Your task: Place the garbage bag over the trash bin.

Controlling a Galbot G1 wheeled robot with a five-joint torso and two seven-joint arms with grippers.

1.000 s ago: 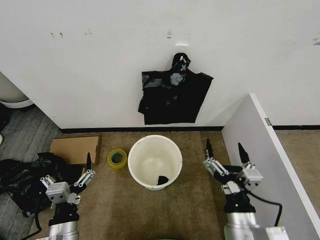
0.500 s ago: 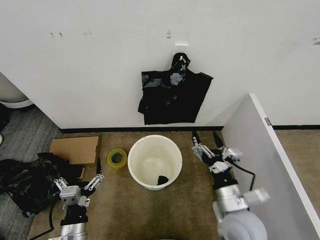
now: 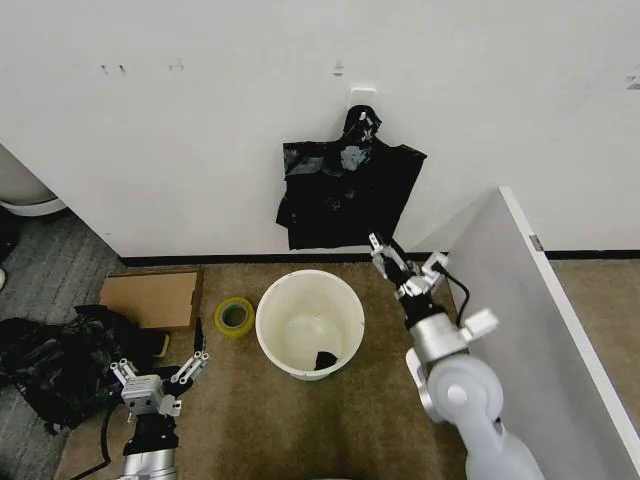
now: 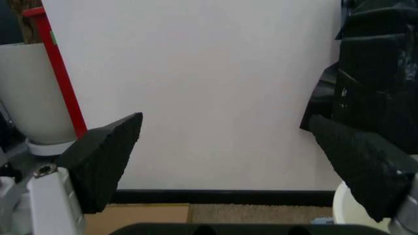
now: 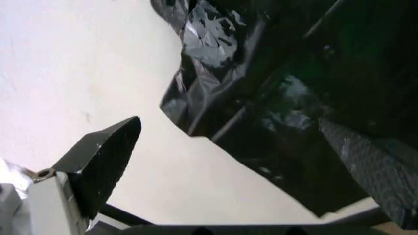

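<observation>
Bin [image 3: 310, 322] stands below bags [image 5: 287, 103] facing right pincer [image 3: 407, 268].

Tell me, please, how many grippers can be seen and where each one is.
2. The left gripper is open, high above the carpet, beside the black heap. The right gripper is open, raised near the bags on the wall, behind the trash bin.

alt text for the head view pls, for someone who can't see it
The robot's right hand, fingers open, reaches up toward a bunch of glossy black plastic bags hanging on a white wall. Below them a round cream-white plastic bin stands on brown carpet. The left hand is raised, open, beside a black heap.
</observation>
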